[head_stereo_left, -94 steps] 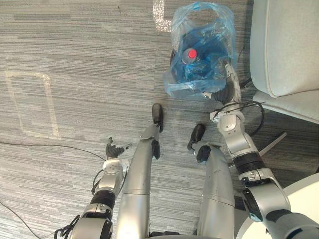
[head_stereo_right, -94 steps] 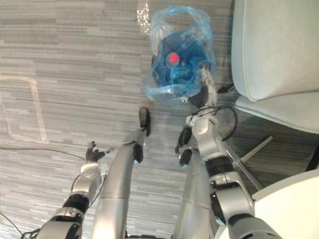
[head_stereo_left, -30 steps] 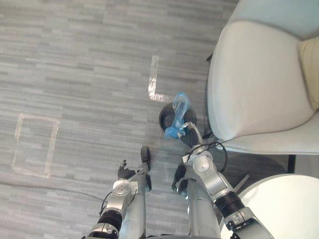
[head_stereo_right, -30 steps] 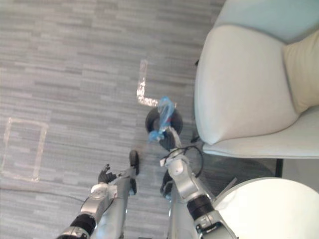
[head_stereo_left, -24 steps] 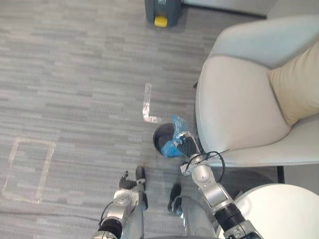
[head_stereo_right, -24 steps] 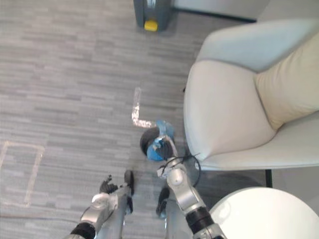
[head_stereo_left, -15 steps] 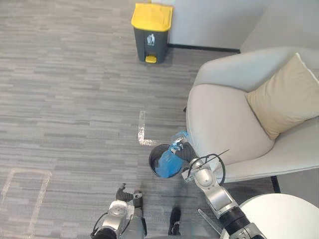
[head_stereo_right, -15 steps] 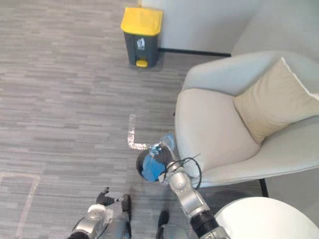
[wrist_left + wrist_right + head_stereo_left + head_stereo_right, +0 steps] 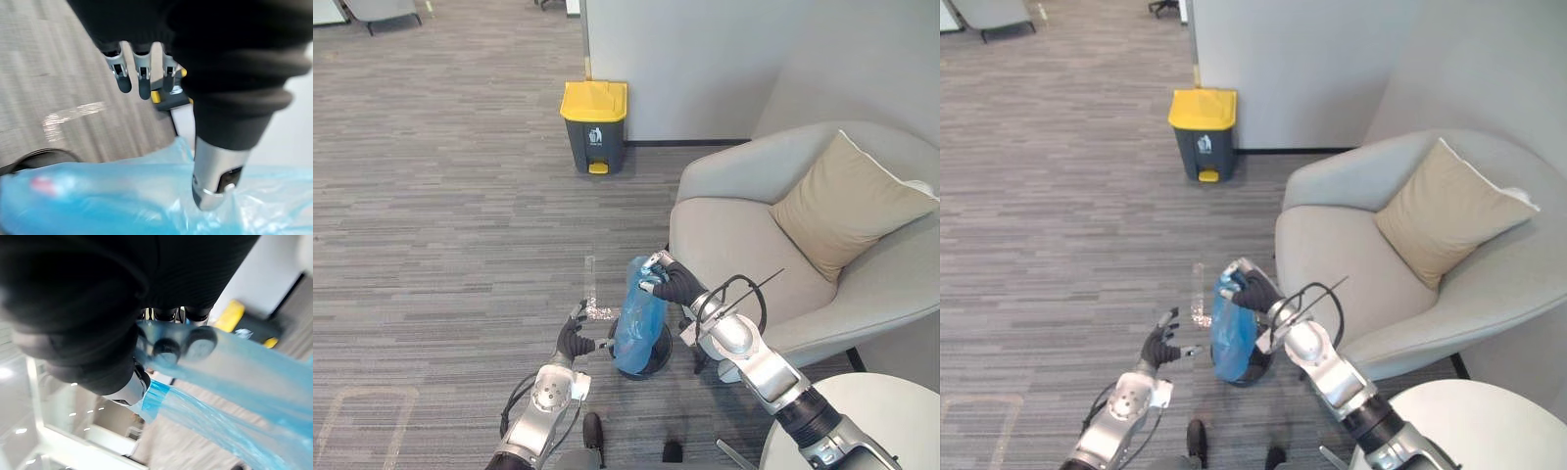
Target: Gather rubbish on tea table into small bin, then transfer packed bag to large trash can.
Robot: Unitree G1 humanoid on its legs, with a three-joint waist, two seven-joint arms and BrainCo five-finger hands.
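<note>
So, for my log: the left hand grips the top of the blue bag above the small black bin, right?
Wrong hand: the right hand grips the top of the blue bag above the small black bin, as the left eye view shows.

Both head eyes look down from above, sharing the armchair (image 9: 734, 235), yellow-lidded bin (image 9: 594, 127) and blue bag (image 9: 636, 313). The wrist cameras sit close against that bag, seemingly facing the bin.

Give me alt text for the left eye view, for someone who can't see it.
The right robot hand grips the top of a blue bag hanging above a small black bin on grey carpet. The left robot hand hovers open beside it; a yellow-lidded trash can stands farther off by the wall.
</note>
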